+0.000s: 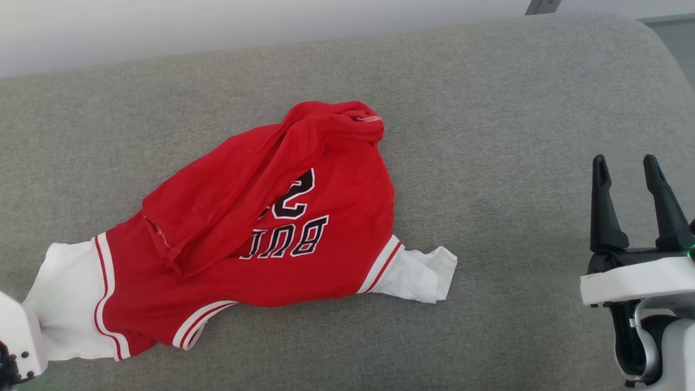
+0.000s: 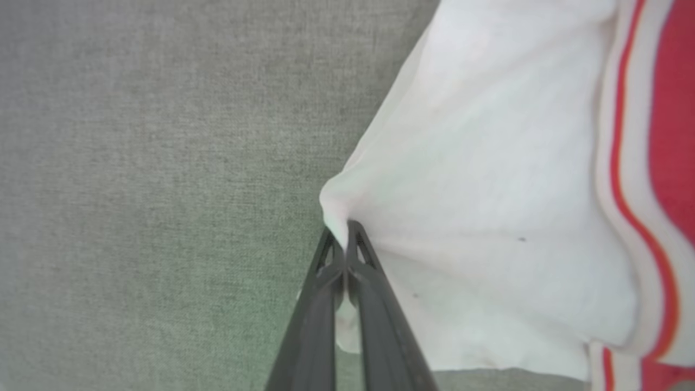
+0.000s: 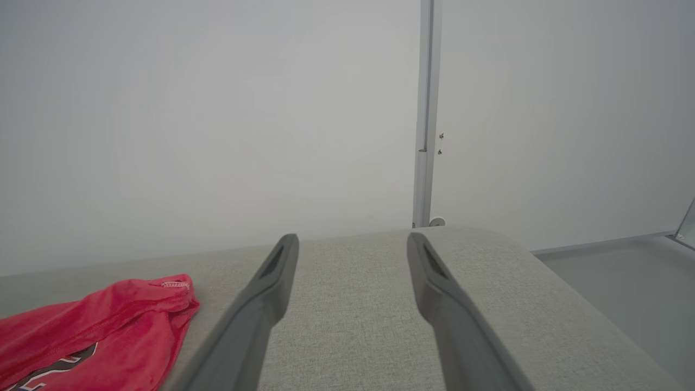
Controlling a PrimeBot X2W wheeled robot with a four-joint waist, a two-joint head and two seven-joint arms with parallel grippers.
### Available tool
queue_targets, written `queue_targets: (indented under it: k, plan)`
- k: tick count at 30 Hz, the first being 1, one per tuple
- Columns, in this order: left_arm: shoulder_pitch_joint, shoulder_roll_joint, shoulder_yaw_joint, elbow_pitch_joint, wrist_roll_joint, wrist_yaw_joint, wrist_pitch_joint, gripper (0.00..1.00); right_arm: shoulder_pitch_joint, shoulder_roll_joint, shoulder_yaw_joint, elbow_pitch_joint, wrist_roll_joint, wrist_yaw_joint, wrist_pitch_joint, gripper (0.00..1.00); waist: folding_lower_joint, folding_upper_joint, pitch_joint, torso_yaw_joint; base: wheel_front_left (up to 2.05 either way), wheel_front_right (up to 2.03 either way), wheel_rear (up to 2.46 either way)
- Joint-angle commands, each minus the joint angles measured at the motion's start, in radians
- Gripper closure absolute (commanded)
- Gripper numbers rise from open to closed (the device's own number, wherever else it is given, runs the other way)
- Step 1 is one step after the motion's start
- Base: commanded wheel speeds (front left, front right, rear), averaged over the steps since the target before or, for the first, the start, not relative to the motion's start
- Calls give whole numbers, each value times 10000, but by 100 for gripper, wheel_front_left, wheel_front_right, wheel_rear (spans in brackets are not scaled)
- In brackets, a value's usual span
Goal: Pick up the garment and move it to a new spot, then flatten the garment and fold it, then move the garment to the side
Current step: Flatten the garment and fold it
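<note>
Position: the garment [image 1: 282,217] lies crumpled on the padded grey worktop [image 1: 516,108]. Its red body is doubled over itself and the black lettering is partly covered. Its long axis runs from the left white sleeve [image 2: 488,190] at 8 o'clock to a bunched red edge at 1 o'clock in the head view. The right white sleeve [image 1: 423,271] pokes out at 4 o'clock of the body.

Left end effector [image 2: 343,239]: fingers pressed together, pinching a small peak of the left sleeve's edge. The cloth draws to a point at the tips. From this hold the whole garment spreads away toward 1 to 2 o'clock in the head view.

Right end effector [image 1: 625,174]: fingers spread, nothing between them, above bare worktop and well apart from the cloth. The garment lies at about 9 to 10 o'clock from it, and the right sleeve is the nearest part.

Assessment: the pick-up rests on the left arm alone. A one-sleeve hold would likely let the body trail and hang below the grip. Any pull is best directed away from the bulk, toward 7 to 8 o'clock, or straight up.
</note>
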State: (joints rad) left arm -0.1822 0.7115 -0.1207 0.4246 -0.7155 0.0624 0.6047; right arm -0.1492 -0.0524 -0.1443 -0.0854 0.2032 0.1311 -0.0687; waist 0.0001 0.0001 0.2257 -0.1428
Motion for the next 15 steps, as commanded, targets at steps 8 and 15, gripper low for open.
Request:
queue_targets:
  k: [8,15]
  plan:
    - [27,-306,95,-123,-260,-69,-201,0,-26,-159,365,223,338,-7,238,0,-1,-1,18,83,0,0,0]
    - [141,-362,191,-565,-229,-234,-913,0,207,-377,838,427,637,-7,705,0,-1,-1,-98,157,0,0,0]
